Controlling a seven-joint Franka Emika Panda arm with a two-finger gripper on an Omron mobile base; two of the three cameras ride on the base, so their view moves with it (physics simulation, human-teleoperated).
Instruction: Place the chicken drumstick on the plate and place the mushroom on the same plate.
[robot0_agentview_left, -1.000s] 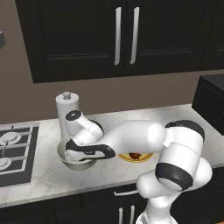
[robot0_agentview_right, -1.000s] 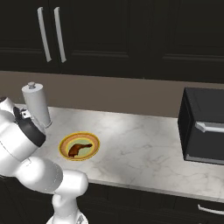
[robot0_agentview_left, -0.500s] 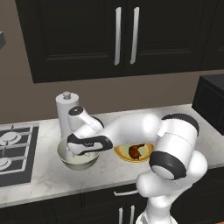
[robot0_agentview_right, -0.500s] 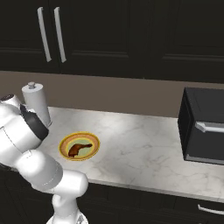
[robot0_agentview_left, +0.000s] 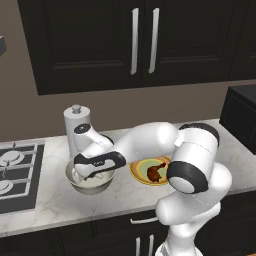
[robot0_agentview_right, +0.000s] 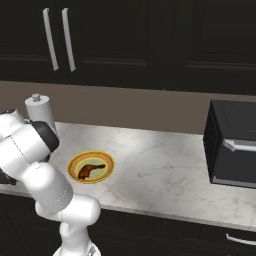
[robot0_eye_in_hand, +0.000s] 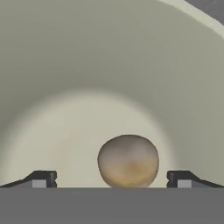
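Note:
The reddish-brown chicken drumstick (robot0_agentview_left: 156, 171) (robot0_agentview_right: 90, 170) lies on the yellow-rimmed plate (robot0_agentview_left: 140, 166) (robot0_agentview_right: 73, 163) on the marble counter. A tan mushroom (robot0_eye_in_hand: 128, 160) rests on the floor of a cream-white bowl (robot0_agentview_left: 90, 186) (robot0_eye_in_hand: 109, 65) just left of the plate. My gripper (robot0_eye_in_hand: 111, 179) reaches down into that bowl, open, with the mushroom between its two fingertips (robot0_eye_in_hand: 43, 178) and apart from both. In the left base view the hand (robot0_agentview_left: 95, 164) hovers over the bowl and hides the mushroom.
A paper towel roll (robot0_agentview_left: 76, 129) (robot0_agentview_right: 40, 114) stands behind the bowl. The stove (robot0_agentview_left: 15, 172) lies to the left. A dark microwave (robot0_agentview_right: 232, 145) sits at the counter's right end. Dark cabinets hang above.
The hand has settled a little deeper into the bowl. The jaws have stayed wide apart. The drumstick has not moved on the plate.

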